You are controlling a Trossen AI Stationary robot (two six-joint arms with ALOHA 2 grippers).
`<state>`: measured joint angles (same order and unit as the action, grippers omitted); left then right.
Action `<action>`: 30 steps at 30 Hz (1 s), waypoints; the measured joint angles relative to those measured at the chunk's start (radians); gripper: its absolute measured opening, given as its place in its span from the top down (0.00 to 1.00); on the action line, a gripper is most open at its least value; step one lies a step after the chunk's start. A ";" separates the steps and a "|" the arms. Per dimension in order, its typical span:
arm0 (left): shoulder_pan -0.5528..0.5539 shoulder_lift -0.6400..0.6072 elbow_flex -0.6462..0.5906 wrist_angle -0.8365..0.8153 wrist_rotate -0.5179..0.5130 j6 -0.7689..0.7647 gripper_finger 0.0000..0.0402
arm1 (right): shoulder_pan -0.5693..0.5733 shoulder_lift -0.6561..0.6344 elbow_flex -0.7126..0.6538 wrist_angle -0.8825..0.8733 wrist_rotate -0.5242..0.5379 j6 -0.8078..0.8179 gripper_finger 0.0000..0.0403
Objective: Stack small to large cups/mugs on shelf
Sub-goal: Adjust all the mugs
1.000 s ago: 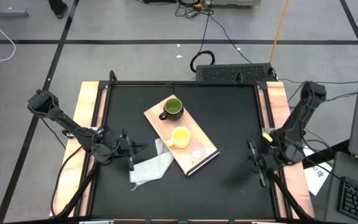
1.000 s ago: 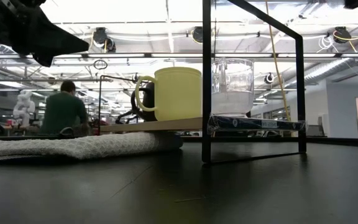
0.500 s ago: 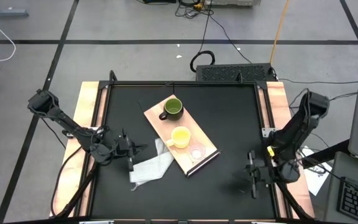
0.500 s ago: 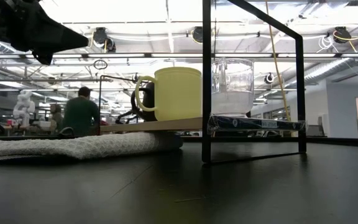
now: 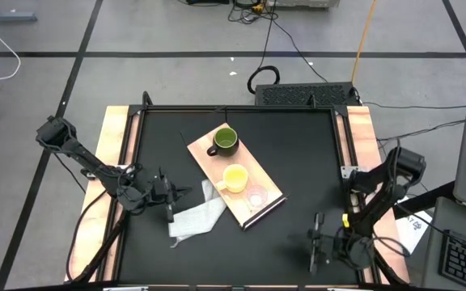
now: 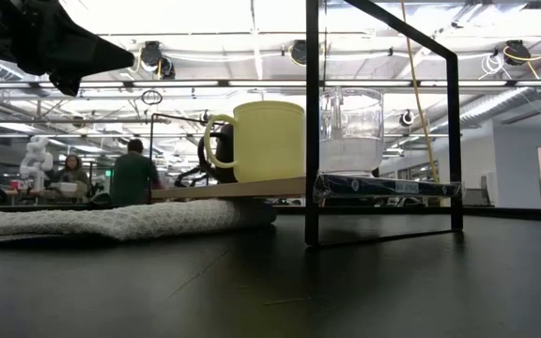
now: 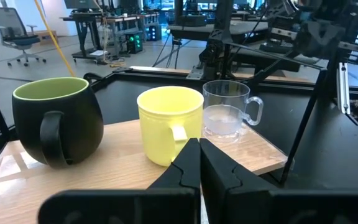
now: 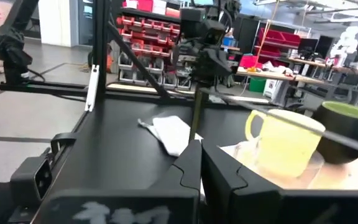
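1. My left gripper (image 5: 171, 194) hangs closed and empty near the left edge of the black tabletop (image 5: 298, 162), over the crumpled white cloth sheet (image 5: 194, 217). Its fingers are pressed together, pointing at the mugs.

2. My right gripper (image 5: 315, 244) is also closed on nothing, low near the tabletop's front right corner, well apart from the cups.

3. The flat light-wood shelf board (image 5: 205, 155) lies diagonally at the tabletop's middle. On it, in a row and none nested, stand the dark olive-green handled mug (image 5: 225, 141) at the board's far end, the bright yellow handled mug (image 5: 235, 178) in the middle, and the small clear plastic cup (image 5: 256, 196) at the end nearest the dark edge strip.

4. I judge the stacking as not yet begun: all three stand upright and apart, though yellow and clear are just beside each other.

5. Risks as I see them:
   - The clear cup looks light and slick; a grip on its thin wall could squash it or flick it off the board's end.
   - Reaching in with shut fingers would shove a mug rather than take it.
   - The yellow mug stands close to the clear cup, so a wide approach could knock one while taking the other.
   - The cloth touches the board's edge; dragging it could shift the board.
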<state>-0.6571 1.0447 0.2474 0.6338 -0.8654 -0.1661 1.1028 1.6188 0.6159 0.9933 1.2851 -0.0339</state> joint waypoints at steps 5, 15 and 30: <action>0.000 0.000 0.000 0.000 0.000 0.005 1.00 | -0.032 0.080 0.010 -0.011 0.000 0.120 1.00; 0.000 0.000 0.000 0.014 0.001 0.006 1.00 | -0.136 0.204 0.009 -0.010 -0.054 0.299 1.00; -0.008 0.000 0.000 0.006 0.002 0.010 1.00 | -0.226 0.355 0.030 0.095 -0.012 0.296 1.00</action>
<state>-0.6654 1.0451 0.2478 0.6397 -0.8635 -0.1562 0.8764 1.9737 0.6456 1.0882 1.2735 0.2619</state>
